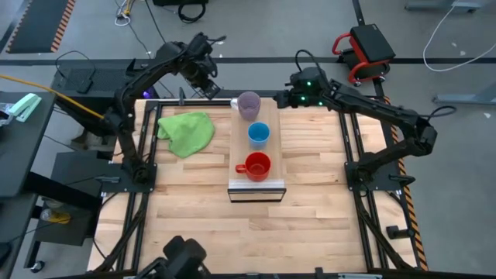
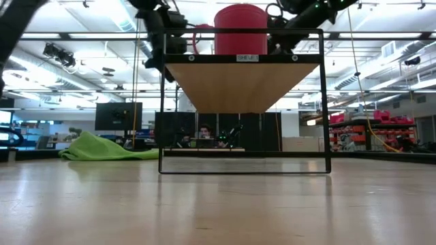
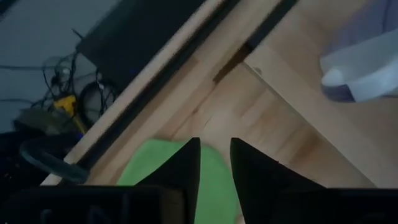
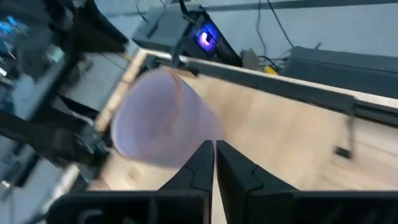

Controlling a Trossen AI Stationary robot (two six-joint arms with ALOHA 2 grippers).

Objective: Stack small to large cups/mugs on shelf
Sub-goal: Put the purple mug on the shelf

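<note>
The raised wooden shelf [image 1: 267,147] holds three cups in a row, each standing on its base. The pale purple mug [image 1: 249,105] is at the far end, the light-blue cup [image 1: 258,134] in the middle, and the red mug [image 1: 256,166] near the front; the red mug also shows in the low view [image 2: 240,28]. My left gripper [image 1: 208,84] hangs over the table's far edge, left of the purple mug, with a narrow gap between its fingers [image 3: 214,171], and is empty. My right gripper [image 1: 280,98] is shut and empty just right of the purple mug [image 4: 158,121].
A green cloth [image 1: 187,130] lies on the tabletop left of the shelf, below my left gripper [image 3: 214,180]. The shelf stands on a thin black frame [image 2: 162,109]. Bare wooden tabletop [image 1: 256,232] lies in front of the shelf.
</note>
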